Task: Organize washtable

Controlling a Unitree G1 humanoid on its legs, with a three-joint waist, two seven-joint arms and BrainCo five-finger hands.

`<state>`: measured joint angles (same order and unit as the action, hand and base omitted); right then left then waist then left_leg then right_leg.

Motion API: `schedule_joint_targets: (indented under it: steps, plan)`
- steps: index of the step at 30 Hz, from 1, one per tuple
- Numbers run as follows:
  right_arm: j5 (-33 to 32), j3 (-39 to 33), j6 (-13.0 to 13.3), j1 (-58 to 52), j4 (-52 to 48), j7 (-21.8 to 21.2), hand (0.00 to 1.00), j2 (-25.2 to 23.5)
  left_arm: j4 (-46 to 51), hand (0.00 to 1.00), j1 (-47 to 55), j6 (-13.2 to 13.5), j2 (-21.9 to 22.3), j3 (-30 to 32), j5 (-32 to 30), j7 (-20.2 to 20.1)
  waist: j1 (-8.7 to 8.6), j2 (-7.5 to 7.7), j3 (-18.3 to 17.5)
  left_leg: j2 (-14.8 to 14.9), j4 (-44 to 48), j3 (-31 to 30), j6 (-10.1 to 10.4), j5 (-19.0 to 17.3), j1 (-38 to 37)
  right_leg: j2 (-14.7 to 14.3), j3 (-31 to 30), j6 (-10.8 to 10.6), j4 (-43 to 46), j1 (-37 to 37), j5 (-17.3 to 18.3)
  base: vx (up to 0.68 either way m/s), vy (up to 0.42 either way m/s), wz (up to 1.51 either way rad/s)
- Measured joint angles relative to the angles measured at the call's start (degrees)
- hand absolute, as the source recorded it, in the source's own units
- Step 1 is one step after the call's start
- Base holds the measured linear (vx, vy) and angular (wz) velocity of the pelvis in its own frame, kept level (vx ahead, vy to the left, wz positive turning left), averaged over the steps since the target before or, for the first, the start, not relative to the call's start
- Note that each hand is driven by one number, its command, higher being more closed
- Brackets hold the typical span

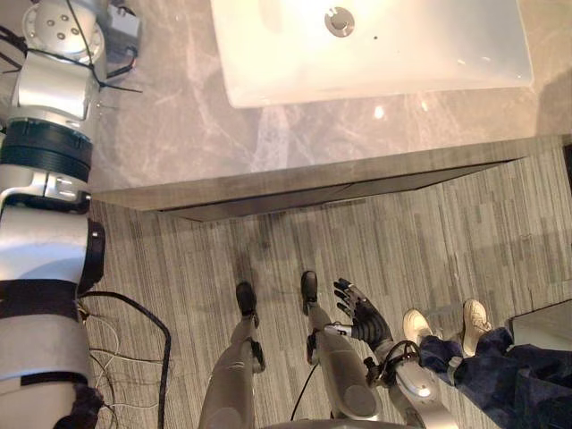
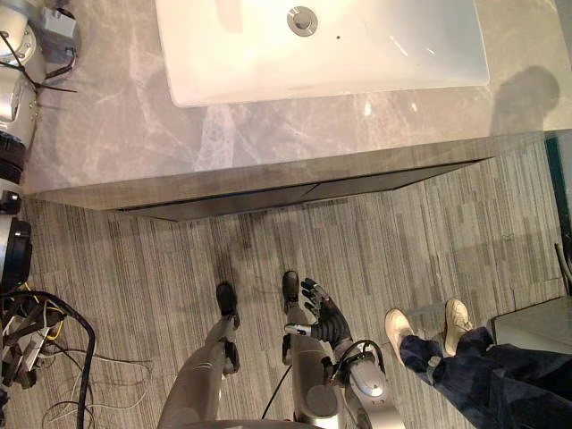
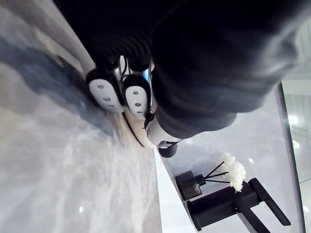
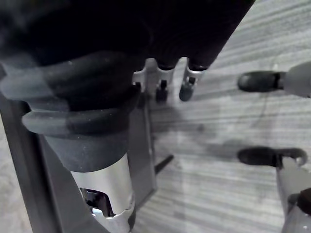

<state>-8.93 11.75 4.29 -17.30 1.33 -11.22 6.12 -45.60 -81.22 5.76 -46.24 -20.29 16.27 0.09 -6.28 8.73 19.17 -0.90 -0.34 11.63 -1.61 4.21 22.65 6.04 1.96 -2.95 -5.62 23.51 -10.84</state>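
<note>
Altogether: one washtable [image 1: 179, 134], one basin [image 1: 402, 54], one drain [image 1: 340, 21], one faucet [image 3: 228, 206], one bottle [image 3: 188, 185], one flower [image 3: 235, 172], two shoes [image 1: 417, 323] of a person.
Washtable: a grey marbled slab with pale veins and a glossy top; it lies across the upper part of both eye views.
Basin: white, rectangular with rounded corners, set on the slab's right part; the round metal drain sits near its far side.
Faucet: black and angular, standing behind the basin.
Bottle: small, dark and square, just beside the faucet; thin dark reeds rise from it, and the white flower shows at their tips.
Left hand [image 3: 136, 97]: over the slab's left end, finger pads close to the marble beside the basin's edge; whether it is released or clenched cannot be told.
Right hand [image 1: 362, 313]: hanging low over the floor [image 1: 429, 232], well apart from the washtable, fingers spread and relaxed, grasping nothing.
Edges: the slab's front edge runs straight across, with a dark recess beneath it.
Open room: bare marble lies left of the basin and in a strip between the basin and the front edge.
Person: dark blue trouser legs and pale shoes stand on the striped floor near the right hand.
</note>
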Motion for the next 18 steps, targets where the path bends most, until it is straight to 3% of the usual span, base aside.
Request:
schedule_joint_targets:
  steps: [3,8,14,16,18]
  plan:
    - [0.0,0.1,0.4,0.0,0.0,0.0,0.0,0.0,0.0,1.0,-0.4,1.4,-0.1,0.2,0.0,0.2,0.02,0.06,0.4,0.0,0.6,0.0,-0.1,-0.1,0.8,0.1,0.1,0.2,0.0,0.6,-0.2,0.0,0.0,0.0]
    - [0.0,0.3,0.6,0.0,0.2,0.0,0.0,0.0,2.0,1.0,1.5,1.3,0.0,1.0,0.0,0.8,-0.26,0.06,0.4,0.0,0.7,0.0,-0.1,-0.1,0.4,0.1,0.2,0.2,0.0,0.0,-0.1,0.0,0.0,0.0]
    - [0.1,0.3,0.2,2.2,2.6,0.2,0.0,0.1,23.3,1.0,21.6,1.0,4.3,6.0,3.3,1.2,-0.07,-0.4,0.1,-0.1,0.2,-0.3,0.0,-0.9,-4.6,0.1,1.1,1.0,0.0,-4.9,1.1,0.0,0.0,0.0]
    - [0.1,-0.2,0.1,2.8,2.7,0.3,0.0,0.1,31.1,1.0,30.3,1.4,8.5,8.4,5.1,1.1,0.89,-1.28,-0.7,-0.1,0.1,-0.6,0.0,-1.1,-5.9,0.1,1.4,0.9,0.0,-6.3,1.6,0.02,-0.004,0.07]
    - [0.1,-1.5,-0.4,4.0,3.0,0.9,0.0,0.5,38.4,1.0,42.6,1.8,13.7,11.6,7.6,0.9,1.39,-3.5,-2.9,-0.2,-0.8,-1.8,0.0,-1.1,-8.1,0.1,2.8,0.2,0.0,-8.7,2.3,0.07,-0.007,0.23]
